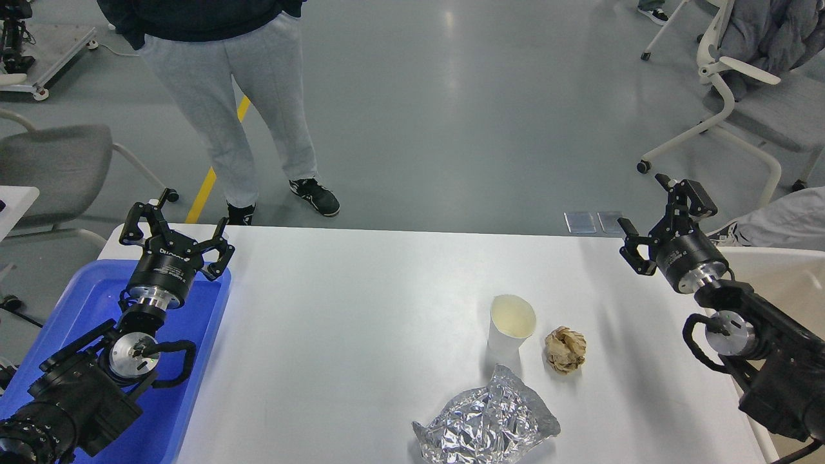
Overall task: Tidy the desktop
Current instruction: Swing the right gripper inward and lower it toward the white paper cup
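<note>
The white desktop [361,309] fills the lower part of the head view. On its right half stand a white paper cup [511,324], upright and open, a crumpled brown paper ball [565,348] just right of it, and a crumpled silver foil bag [486,420] near the front edge. My left gripper [175,224] is open and empty above the far end of the blue tray. My right gripper [660,216] is open and empty over the desktop's far right corner, well away from the cup.
A blue plastic tray [193,386] lies at the desktop's left end under my left arm. A beige open bin [780,277] sits at the right end. A person in grey trousers [225,109] stands beyond the far edge. Chairs stand at the left and right.
</note>
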Robot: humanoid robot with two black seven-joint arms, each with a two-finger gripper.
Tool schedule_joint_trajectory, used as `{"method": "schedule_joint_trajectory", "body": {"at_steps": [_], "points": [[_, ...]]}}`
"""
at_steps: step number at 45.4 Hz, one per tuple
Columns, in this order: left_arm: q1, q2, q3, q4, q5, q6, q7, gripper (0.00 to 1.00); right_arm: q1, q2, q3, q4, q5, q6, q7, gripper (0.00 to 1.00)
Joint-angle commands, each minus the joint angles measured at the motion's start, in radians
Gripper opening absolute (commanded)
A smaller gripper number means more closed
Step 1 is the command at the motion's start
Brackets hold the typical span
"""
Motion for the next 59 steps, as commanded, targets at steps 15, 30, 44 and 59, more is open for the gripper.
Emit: {"method": "schedule_joint_trajectory", "body": {"at_steps": [15,30,44,59], "points": [[-0.003,0.001,-0.001,0.000,0.000,-0.005,0.002,1.00,0.189,-0.296,-0.391,0.457,-0.223,0.052,-0.077,1.00],[-0.003,0.001,-0.001,0.000,0.000,-0.005,0.002,1.00,0.327,-0.299,-0.511,0.526,-0.686,0.054,-0.162,1.00],[-0.003,0.001,-0.001,0.000,0.000,-0.005,0.002,1.00,0.462,-0.250,-0.722,0.542,-0.876,0.042,-0.160,0.99],[-0.003,0.001,-0.001,0.000,0.000,-0.006,0.002,1.00,0.456,-0.167,-0.952,0.523,-1.039,-0.064,-0.166,0.99]]}}
